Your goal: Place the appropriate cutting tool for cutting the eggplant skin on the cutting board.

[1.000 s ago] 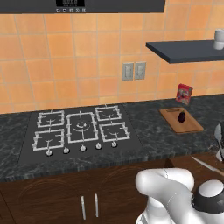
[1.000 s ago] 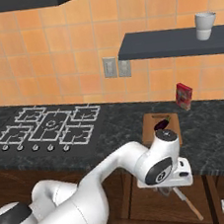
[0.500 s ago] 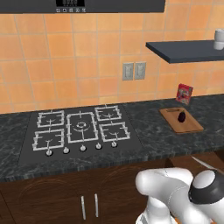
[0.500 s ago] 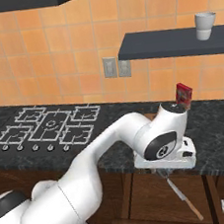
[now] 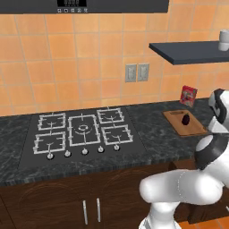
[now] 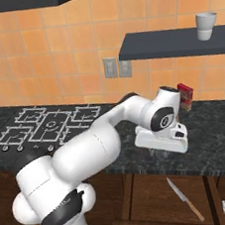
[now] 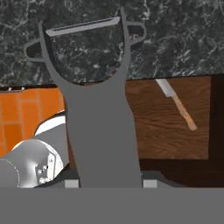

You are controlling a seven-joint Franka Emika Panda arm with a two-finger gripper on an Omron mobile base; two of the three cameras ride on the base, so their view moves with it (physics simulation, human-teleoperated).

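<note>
My gripper [image 7: 110, 183] is shut on the handle of a grey Y-shaped peeler [image 7: 98, 109], whose blade end [image 7: 83, 26] hangs over the dark stone counter. The white hand [image 6: 162, 139] hovers just above the counter's front edge, right of the stove. The light-brown cutting board [image 5: 197, 127] lies at the counter's right end with the small dark eggplant [image 5: 185, 119] on it. In the right base view the arm hides the board. A knife [image 6: 184, 199] with a wooden handle lies in the open drawer [image 7: 166, 131] below the counter.
A red-and-white box [image 5: 188, 95] stands against the wall behind the board. The stove [image 5: 82, 132] fills the counter's left-middle. A dark wall shelf [image 6: 176, 49] carries a white cup [image 6: 205, 25]. My own wrist [image 5: 218, 112] stands close beside the board.
The arm has lifted from drawer level up to counter height with the peeler in the gripper. The knife stays in the drawer.
</note>
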